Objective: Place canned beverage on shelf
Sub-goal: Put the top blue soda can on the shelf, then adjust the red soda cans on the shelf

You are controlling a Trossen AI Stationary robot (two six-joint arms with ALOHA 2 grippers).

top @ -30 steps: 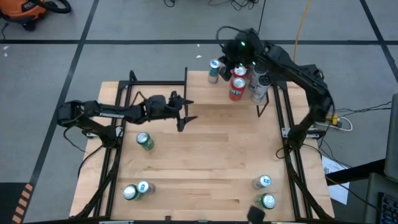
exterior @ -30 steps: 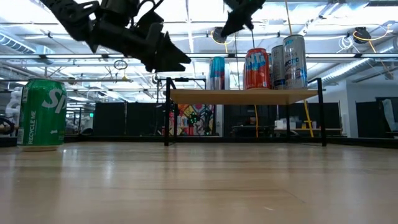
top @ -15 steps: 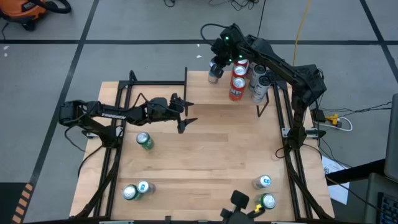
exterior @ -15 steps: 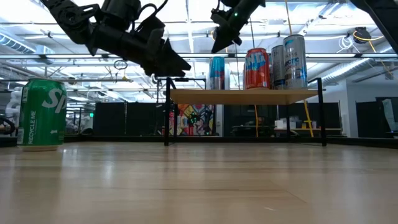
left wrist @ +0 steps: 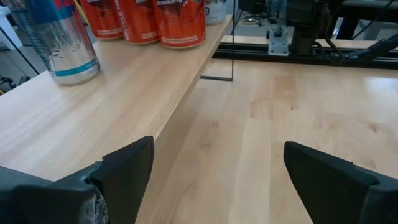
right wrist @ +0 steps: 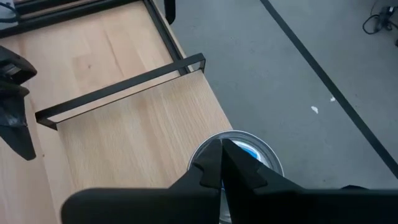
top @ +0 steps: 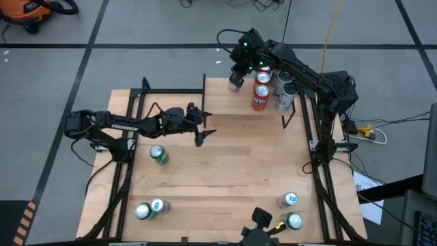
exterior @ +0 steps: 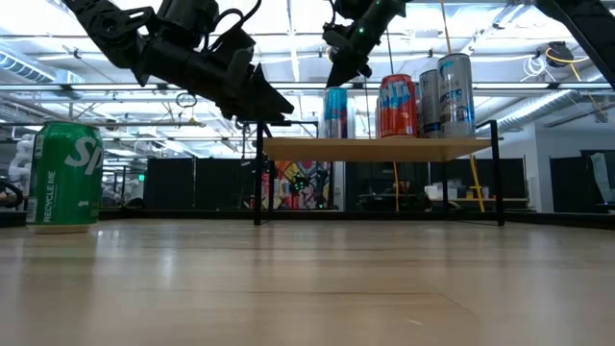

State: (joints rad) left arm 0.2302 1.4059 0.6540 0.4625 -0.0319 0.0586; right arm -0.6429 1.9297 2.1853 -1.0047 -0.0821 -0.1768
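The closed right gripper (right wrist: 222, 163) hung directly above the blue-topped silver can (right wrist: 249, 151). That can stood on the small light-wood shelf (exterior: 380, 147) with red and silver cans (top: 260, 95). At nine o'clock, the left gripper (top: 205, 123) hovered open and empty.

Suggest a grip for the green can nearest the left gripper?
Grip the green can across its round side wall, above mid-height, coming from the left gripper's side. It stands upright and alone on the table, so both open fingers have room either side.
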